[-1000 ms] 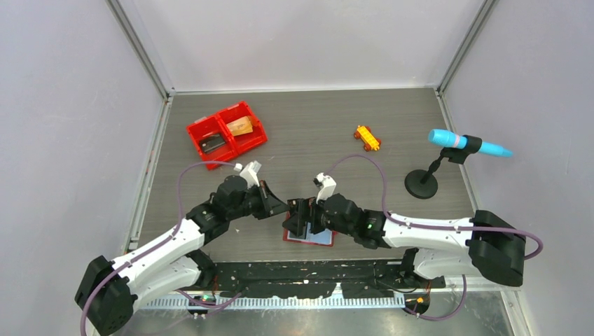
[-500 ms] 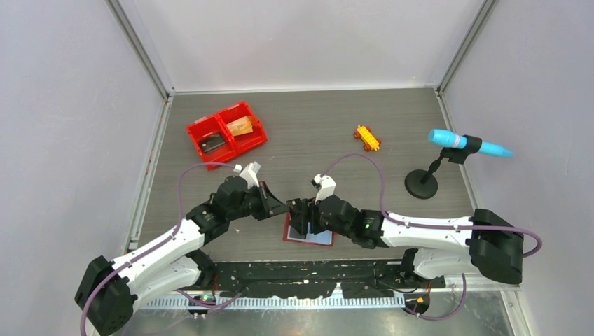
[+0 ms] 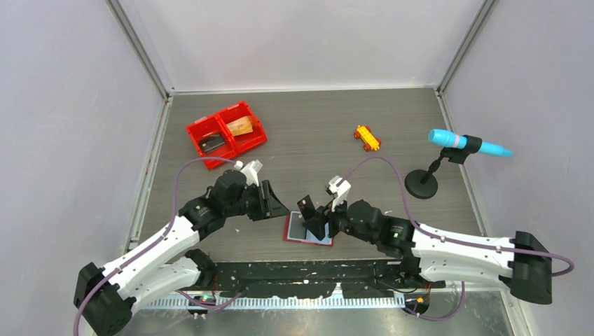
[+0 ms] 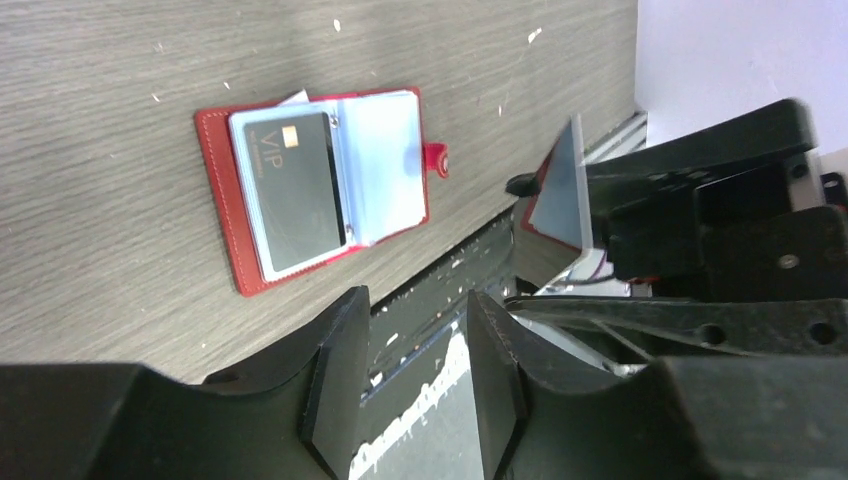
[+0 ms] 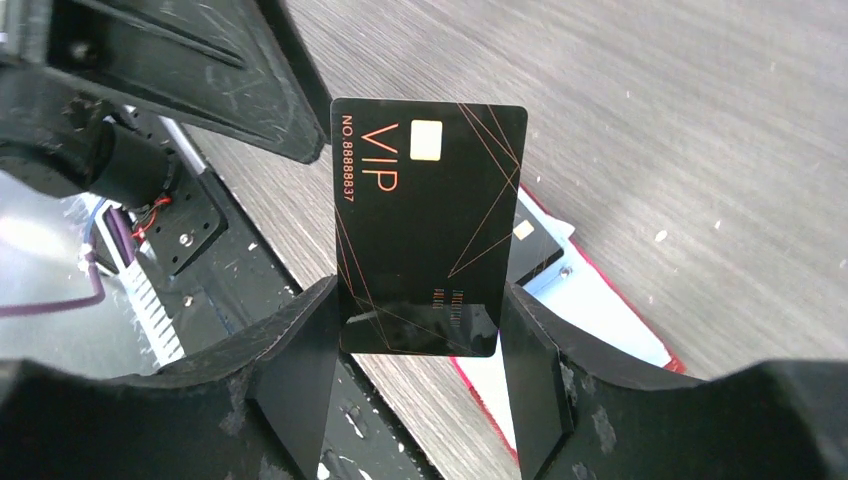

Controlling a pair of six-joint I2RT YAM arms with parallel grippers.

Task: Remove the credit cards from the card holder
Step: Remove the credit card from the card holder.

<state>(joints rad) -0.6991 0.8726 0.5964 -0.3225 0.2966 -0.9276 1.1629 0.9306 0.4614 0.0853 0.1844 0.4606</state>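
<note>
The dark red card holder (image 3: 309, 231) lies open on the table near the front edge, its pale blue lining up. In the left wrist view a black VIP card (image 4: 297, 190) still sits in the card holder (image 4: 222, 205). My right gripper (image 3: 315, 215) is shut on a second black VIP credit card (image 5: 430, 225), held upright by its side edges just above the holder (image 5: 600, 305). My right gripper's jaws (image 5: 420, 335) pinch the card's lower end. My left gripper (image 3: 279, 208) is open and empty, just left of the holder; its fingers (image 4: 340, 360) hover over the table's front edge.
A bright red two-compartment bin (image 3: 226, 134) with small items stands at the back left. An orange-yellow toy vehicle (image 3: 366, 138) lies at the back middle. A blue microphone (image 3: 462, 145) on a black stand (image 3: 421, 185) stands at the right. A black rail (image 3: 315, 269) runs along the front edge.
My right gripper has drawn back to the right and up with the black card, lifting it off the holder. My left gripper has stayed in about the same place and opened its fingers.
</note>
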